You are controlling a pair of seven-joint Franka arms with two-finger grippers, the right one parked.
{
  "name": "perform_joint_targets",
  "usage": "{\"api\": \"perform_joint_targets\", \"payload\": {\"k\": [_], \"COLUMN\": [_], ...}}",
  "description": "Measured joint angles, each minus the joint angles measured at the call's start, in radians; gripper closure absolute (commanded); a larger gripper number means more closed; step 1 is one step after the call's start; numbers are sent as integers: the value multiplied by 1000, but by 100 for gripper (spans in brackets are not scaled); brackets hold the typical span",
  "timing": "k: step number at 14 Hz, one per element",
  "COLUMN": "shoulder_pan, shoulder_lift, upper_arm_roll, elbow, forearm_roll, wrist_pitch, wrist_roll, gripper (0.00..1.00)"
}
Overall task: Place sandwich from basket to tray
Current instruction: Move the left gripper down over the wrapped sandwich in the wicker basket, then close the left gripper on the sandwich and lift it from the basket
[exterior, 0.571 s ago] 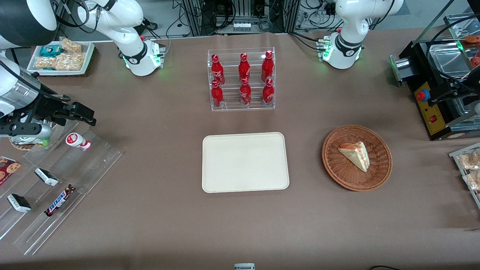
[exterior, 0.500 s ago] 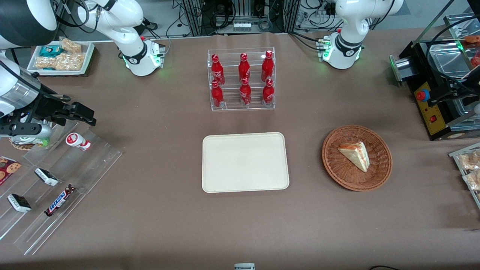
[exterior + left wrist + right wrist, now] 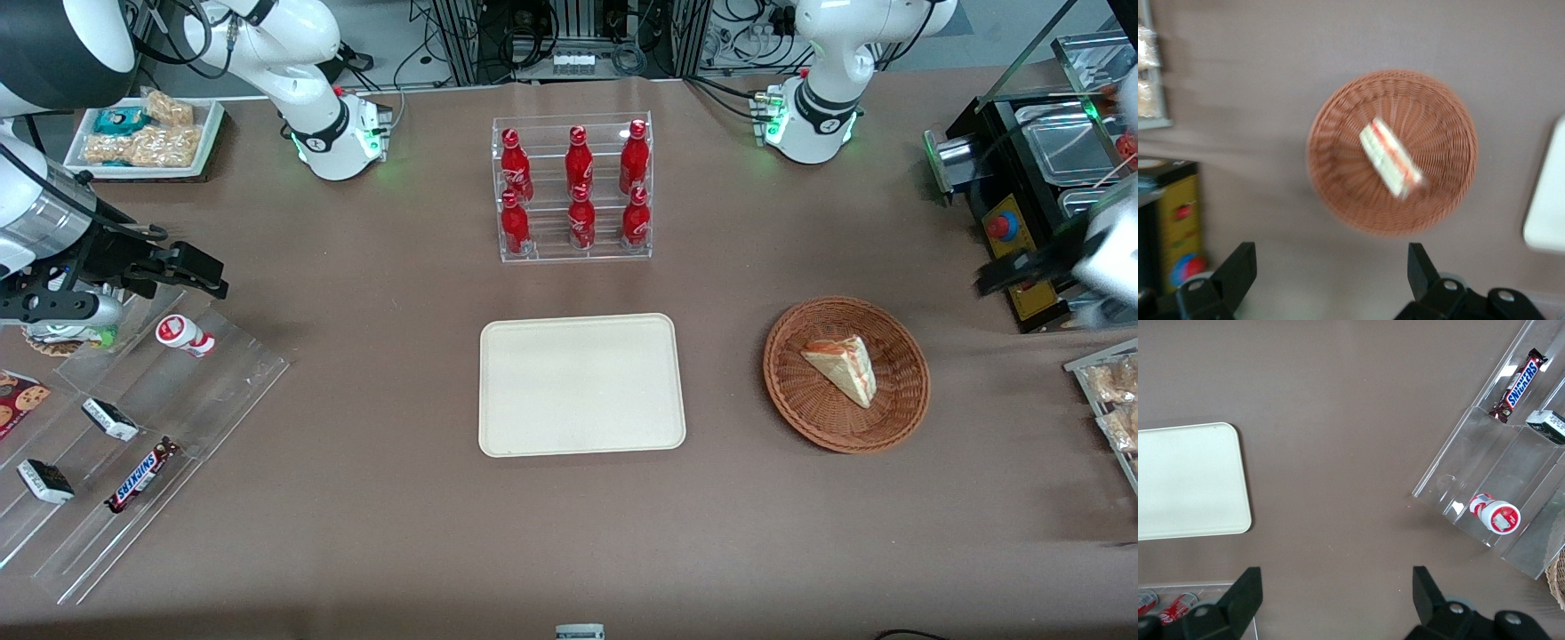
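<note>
Toward the parked arm's end of the table (image 3: 373,524): a white snack tray (image 3: 212,133) heaped with bagged snacks (image 3: 151,142). Nearer the front camera, a clear stepped rack (image 3: 222,391) bearing a small red-and-white cup (image 3: 184,335), two wrapped bars (image 3: 110,419) and a Snickers (image 3: 140,476).

Mid-table, farther from the camera: a clear bottle rack (image 3: 573,252) with six red bottles (image 3: 579,160) upright in two rows of three. Nearer than that rack, lying flat on the cloth: the tray (image 3: 582,384), cream, rounded at the corners, nothing on it.

Toward the working arm's end, beside the tray but well apart from it: the basket (image 3: 791,400), round, reddish-brown wicker. Inside it, on the floor of the weave and a little off centre: the sandwich (image 3: 843,364), a pale wedge with orange-red and green layers showing along its edge. Not touched by anything but the basket.

Farther along, raised above the table near the basket's rim and next to a black box with a red button (image 3: 1002,224): the gripper (image 3: 1329,257). Seen in the left wrist view: jaws spread wide, with the basket (image 3: 1338,187) and sandwich (image 3: 1391,159) below them, nothing between the fingers (image 3: 1238,267), no contact with either. At the table's very end, more bagged snacks (image 3: 1116,382).
</note>
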Motion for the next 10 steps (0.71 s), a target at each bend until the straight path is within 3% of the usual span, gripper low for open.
{"api": "perform_joint_targets", "payload": {"k": [2,5,10], "shoulder_pan": [-44,-81,-97], "shoulder_lift": [37,66,129], "upper_arm_roll": [-5,-10,-11], "elbow": [-164,-287,-363], "forearm_roll": [0,0,-13], "wrist_pitch": [231,421,521], "wrist_roll": [-219,-505,-607], "gripper": [0,0,3]}}
